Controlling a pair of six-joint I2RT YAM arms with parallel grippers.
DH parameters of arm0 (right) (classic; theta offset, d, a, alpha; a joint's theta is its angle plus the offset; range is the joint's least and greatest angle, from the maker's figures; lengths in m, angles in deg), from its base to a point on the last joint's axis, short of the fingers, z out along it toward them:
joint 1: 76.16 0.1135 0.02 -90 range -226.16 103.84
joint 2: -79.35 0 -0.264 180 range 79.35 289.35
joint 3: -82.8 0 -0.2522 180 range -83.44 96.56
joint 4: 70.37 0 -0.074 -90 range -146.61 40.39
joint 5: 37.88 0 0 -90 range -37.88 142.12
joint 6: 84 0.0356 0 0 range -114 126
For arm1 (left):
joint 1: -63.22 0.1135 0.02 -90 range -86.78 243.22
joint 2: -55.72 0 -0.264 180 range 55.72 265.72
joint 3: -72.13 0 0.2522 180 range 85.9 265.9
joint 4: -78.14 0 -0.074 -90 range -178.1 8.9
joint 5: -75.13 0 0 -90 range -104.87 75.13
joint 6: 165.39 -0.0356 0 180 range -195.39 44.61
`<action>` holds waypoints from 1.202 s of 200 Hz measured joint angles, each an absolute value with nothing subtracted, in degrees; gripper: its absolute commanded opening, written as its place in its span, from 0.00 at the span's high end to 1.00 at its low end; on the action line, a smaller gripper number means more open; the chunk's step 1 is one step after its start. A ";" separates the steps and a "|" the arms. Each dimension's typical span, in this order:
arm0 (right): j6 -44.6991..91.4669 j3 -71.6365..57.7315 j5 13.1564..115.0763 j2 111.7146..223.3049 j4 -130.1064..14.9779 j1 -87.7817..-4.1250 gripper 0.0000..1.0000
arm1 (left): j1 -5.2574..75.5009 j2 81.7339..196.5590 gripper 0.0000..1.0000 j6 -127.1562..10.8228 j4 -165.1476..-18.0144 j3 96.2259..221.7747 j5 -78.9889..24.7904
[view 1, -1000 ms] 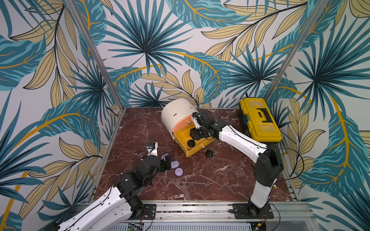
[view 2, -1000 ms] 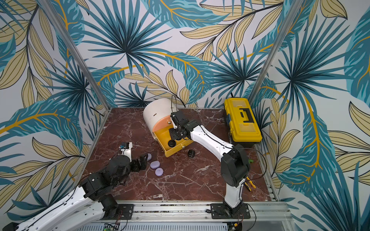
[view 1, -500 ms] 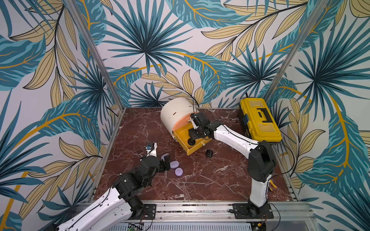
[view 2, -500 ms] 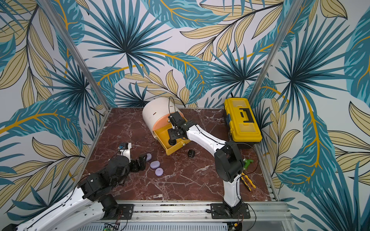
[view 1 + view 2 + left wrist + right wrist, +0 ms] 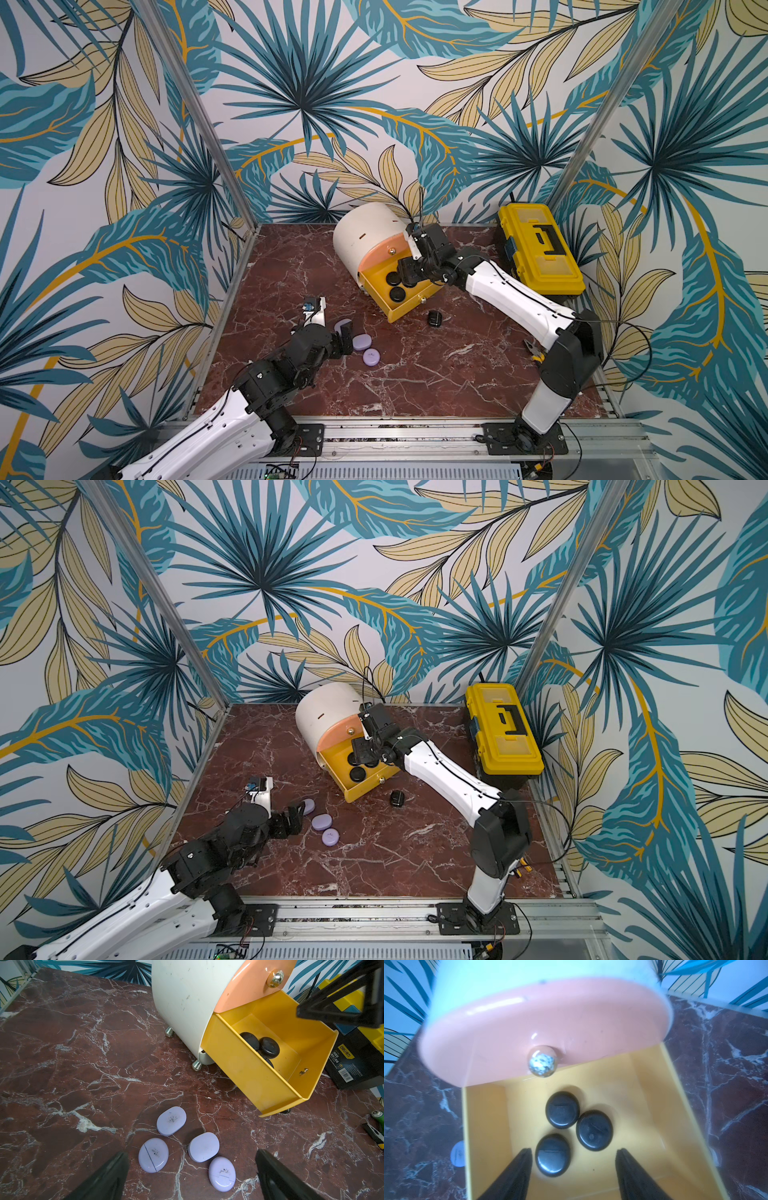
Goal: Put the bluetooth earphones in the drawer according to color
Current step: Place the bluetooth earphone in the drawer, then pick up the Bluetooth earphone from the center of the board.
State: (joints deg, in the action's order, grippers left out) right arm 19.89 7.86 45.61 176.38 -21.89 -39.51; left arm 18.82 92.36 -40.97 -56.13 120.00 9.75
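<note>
**Three black cases in the yellow drawer, lilac ones on the worktop**

Three black earphone cases (image 5: 562,1110) lie close together on the floor of the yellow drawer (image 5: 409,309). The drawer is pulled well out of the cream cabinet (image 5: 365,237) at the far middle of the scene. Above it, the peach drawer (image 5: 384,254) is pushed in. The right claw (image 5: 574,1150) hangs over the open drawer with its jaws apart and nothing between them. A fourth black case (image 5: 434,318) sits on the worktop (image 5: 436,374) just near of the drawer's front.

Four lilac earphone cases (image 5: 171,1118) lie in a loose cluster at the near left, apart from the cabinet. The left claw (image 5: 191,1153) hovers over them with its jaws spread wide and empty.

A yellow toolbox (image 5: 540,253) stands at the far right. Pliers (image 5: 534,351) lie by the right edge.
</note>
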 measured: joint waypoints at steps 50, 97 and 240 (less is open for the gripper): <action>20.98 -3.35 43.25 163.99 -22.13 -39.51 0.30 | 18.88 92.97 0.00 -39.88 -56.72 119.46 9.14; 22.93 -16.94 40.11 152.73 -22.31 -39.51 0.29 | 19.41 95.60 0.00 -38.33 -59.30 116.70 7.94; 28.89 -41.44 40.48 154.26 -41.41 -42.00 0.30 | 19.85 92.38 0.00 -35.29 -61.75 113.40 5.84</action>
